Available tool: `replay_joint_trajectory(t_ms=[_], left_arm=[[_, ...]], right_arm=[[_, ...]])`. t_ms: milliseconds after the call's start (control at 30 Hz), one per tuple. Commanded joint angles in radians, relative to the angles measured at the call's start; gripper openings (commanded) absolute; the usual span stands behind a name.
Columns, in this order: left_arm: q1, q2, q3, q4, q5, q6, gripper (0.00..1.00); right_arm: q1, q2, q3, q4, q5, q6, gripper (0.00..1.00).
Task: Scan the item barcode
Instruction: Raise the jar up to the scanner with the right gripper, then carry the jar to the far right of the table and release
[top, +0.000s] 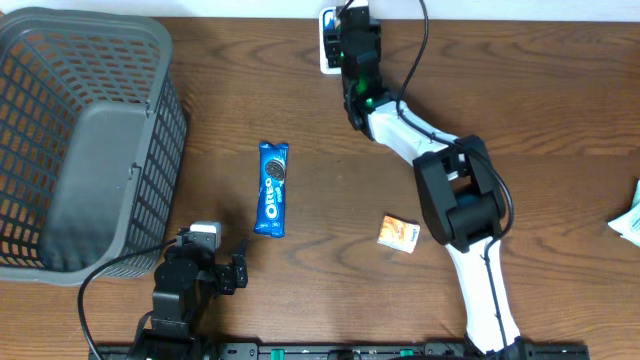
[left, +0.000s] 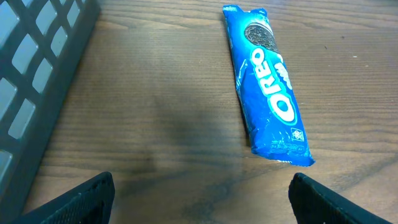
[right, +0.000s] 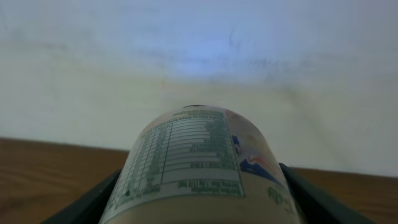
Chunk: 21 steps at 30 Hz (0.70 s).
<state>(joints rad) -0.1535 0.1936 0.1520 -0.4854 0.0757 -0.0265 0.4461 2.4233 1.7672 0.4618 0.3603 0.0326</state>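
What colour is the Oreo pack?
The pack is blue with white lettering; best seen from left wrist.

Right up close on the right arm's pincer now, and a pale, rounded container fills the middle of the view, sitting end-on between the jaws. Dark fingers hug it on either side, low in the corners. Across its curved top runs a printed panel with rows of small green text, too blurred to read, and there's a splash of red and blue artwork at its right. Behind it is a plain whitish wall, with a strip of brown wooden desk beneath.
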Motion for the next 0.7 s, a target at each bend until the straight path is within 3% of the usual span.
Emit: replay_joint_trajectory(t_ms=[0,200,400,500,667], left_arm=[[-0.002,-0.008,-0.016,0.000,-0.006,-0.005,0.90],[-0.002,-0.008,-0.016,0.000,-0.006,-0.005,0.90],[-0.002,-0.008,-0.016,0.000,-0.006,-0.005,0.90],[-0.002,-0.008,-0.016,0.000,-0.006,-0.005,0.90],[-0.002,-0.008,-0.016,0.000,-0.006,-0.005,0.90]], right_arm=[[0.001,-0.007,0.005,0.020,-0.004,-0.023,0.65],[0.001,-0.014,0.006,0.009,-0.003,-0.022,0.65],[0.012,-0.135,0.006,-0.128,-0.003,0.024,0.62],[0.010,-0.243,0.006,-0.283,-0.003,0.053,0.62],[-0.041,-0.449,0.006,-0.717,0.015,0.160,0.63]])
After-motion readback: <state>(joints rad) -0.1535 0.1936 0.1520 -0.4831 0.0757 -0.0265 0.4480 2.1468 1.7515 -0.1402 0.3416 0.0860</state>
